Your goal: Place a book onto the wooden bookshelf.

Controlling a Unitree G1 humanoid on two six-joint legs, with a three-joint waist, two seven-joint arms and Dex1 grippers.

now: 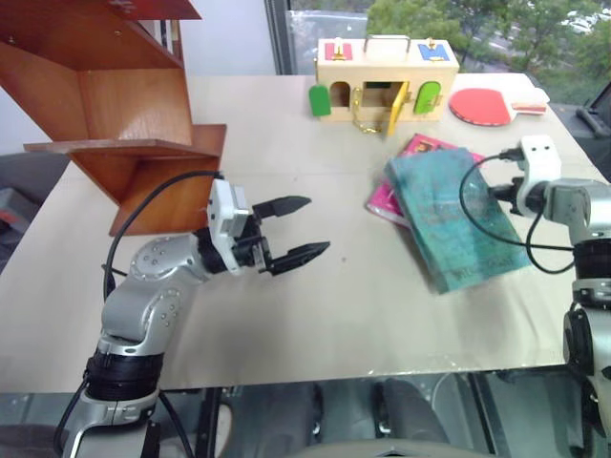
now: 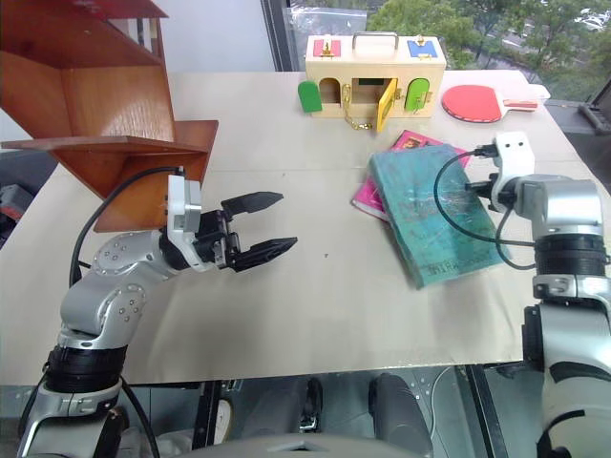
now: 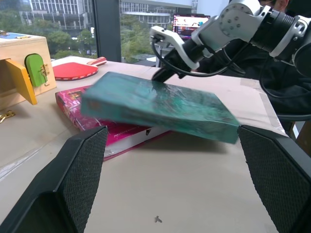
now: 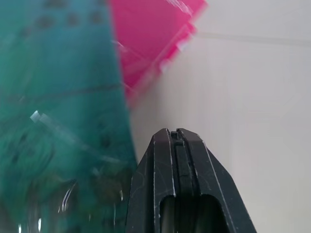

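Right gripper [image 4: 176,133]: one, its two black fingers pressed flat together with nothing between them. The tip sits at the right edge of the book [image 1: 456,219], seemingly touching it; actual contact cannot be confirmed.

Left gripper [image 1: 296,232]: one, both fingers spread wide and empty, held level above the bare table [image 1: 325,315], pointing across toward the books and well apart from them.

Books: two. The teal-green book, glossy in its plastic wrap, lies on the table's right half, overlapping the pink book [image 1: 391,196] beneath it. In the left wrist view its end over the pink book appears raised while the other end rests on the table. The pink book lies flat, showing at the teal book's left and far sides.

Wooden bookshelf [image 1: 124,114]: one, reddish-brown, stepped boards, standing at the table's far left corner, well apart from both books.

Pale wooden box [image 1: 382,81]: one, with green and yellow doors, at the far edge.

Table-tennis paddle [image 1: 487,105]: one, red, just right of the box.
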